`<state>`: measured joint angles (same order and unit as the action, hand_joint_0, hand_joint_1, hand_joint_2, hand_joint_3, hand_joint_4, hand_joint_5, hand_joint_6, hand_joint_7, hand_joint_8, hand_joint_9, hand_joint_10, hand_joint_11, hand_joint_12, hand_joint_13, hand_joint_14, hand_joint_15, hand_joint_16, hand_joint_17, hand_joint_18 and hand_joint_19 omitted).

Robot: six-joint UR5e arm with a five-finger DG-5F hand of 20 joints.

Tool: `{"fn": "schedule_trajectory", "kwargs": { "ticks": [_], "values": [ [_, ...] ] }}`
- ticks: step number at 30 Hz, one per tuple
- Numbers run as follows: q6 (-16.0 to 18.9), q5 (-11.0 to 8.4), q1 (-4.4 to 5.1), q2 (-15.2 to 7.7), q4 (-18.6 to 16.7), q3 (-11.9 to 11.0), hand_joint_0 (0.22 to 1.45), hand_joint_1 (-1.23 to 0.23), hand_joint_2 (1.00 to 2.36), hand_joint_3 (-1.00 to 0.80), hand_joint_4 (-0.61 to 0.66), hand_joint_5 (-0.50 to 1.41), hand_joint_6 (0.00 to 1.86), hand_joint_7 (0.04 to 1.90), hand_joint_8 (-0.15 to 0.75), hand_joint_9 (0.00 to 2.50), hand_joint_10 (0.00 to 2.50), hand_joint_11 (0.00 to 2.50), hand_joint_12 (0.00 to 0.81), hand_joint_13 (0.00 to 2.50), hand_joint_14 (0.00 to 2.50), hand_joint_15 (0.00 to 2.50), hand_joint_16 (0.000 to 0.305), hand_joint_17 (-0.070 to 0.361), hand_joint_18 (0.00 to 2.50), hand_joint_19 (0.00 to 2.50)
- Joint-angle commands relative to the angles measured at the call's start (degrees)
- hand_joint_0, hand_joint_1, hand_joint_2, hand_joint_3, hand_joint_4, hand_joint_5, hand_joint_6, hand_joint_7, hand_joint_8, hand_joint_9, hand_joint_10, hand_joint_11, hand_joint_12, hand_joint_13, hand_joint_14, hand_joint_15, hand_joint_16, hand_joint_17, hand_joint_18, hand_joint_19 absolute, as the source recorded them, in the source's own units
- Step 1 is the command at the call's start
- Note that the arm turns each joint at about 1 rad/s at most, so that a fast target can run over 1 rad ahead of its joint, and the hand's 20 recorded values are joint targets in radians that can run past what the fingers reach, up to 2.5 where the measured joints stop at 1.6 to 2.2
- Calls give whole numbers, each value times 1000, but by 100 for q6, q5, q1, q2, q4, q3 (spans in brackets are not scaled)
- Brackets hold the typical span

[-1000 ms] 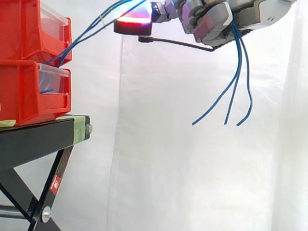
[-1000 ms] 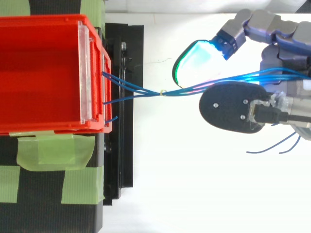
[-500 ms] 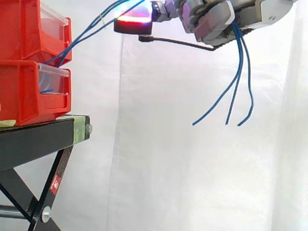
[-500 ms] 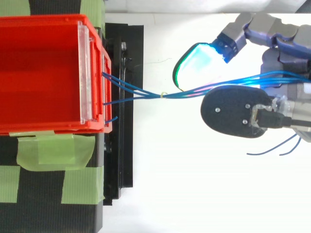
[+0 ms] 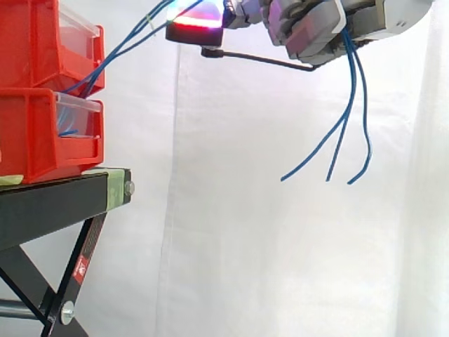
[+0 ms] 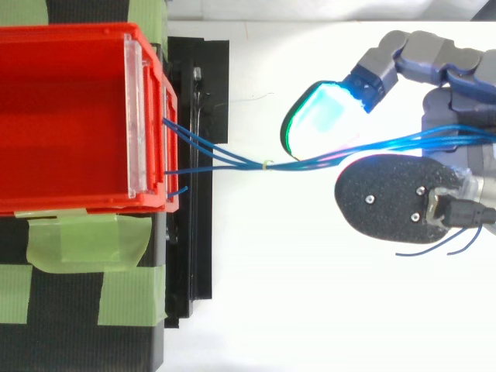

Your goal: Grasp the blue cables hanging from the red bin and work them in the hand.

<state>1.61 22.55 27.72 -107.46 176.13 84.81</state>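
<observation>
Saw white curtain [image 5: 280,246] behind everything. Noted black bench [image 5: 49,203] at left, taped green on top, carrying two stacked red bins [image 5: 35,133]. Found hand [image 5: 316,28] high at upper right of side view, well apart from bins. Saw fingers [image 5: 309,38] curled round blue cables [image 6: 232,159], so closed on them. Spotted one pad [image 6: 322,120] glowing white-cyan just beside the cable run, seen from above. Traced cables from front of bins, up across the gap and into the hand. Followed them out below as three loose ends [image 5: 347,119] hanging free. Picked out small yellow tie [image 6: 266,164] bunching the strands between bins and hand.

Checked against a second ago:
- Caught hand shifted further from bins in top view and a touch higher in side view.
- Saw tie shifted along with it.
- Found loose ends barely moved.

Judged grasp done and holding, working phase under way, span to bins being drawn out. Flagged risk: more pull could tug strands out of the bin or slip them through the fingers.
</observation>
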Motion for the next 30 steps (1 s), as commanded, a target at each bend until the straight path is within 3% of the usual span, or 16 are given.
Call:
{"fn": "schedule_trajectory", "kwargs": {
  "ticks": [1, 12, 18, 25, 30],
  "values": [
    [-12, -5, 5, 5, 0, 9, 927, -695, 1007, -846, 324, 425, 135, 1345, 474, 712, 2500, 2500, 456, 1008, 2500, 1365, 51, 116, 1670, 1427],
    [-12, -66, 49, -3, 0, 0, 920, -691, 1021, -507, 298, 472, 4, 1422, 471, 747, 2500, 2500, 457, 1030, 2500, 1381, 53, 119, 1673, 1386],
    [-21, -92, 102, 5, 0, 0, 914, -670, 1020, -552, 302, 478, 17, 1420, 479, 773, 2500, 2500, 453, 1037, 2500, 1380, 53, 119, 1679, 1357],
    [-161, -92, 137, -3, 0, 0, 864, -642, 1013, -728, 314, 464, 113, 1391, 486, 779, 2500, 2500, 456, 1044, 2500, 1365, 54, 121, 1673, 1337],
    [-188, -92, 146, 5, 0, 0, 879, -655, 1013, -723, 312, 480, 168, 1370, 480, 783, 2500, 2500, 448, 1043, 2500, 1364, 53, 120, 1678, 1329]
  ]
}}
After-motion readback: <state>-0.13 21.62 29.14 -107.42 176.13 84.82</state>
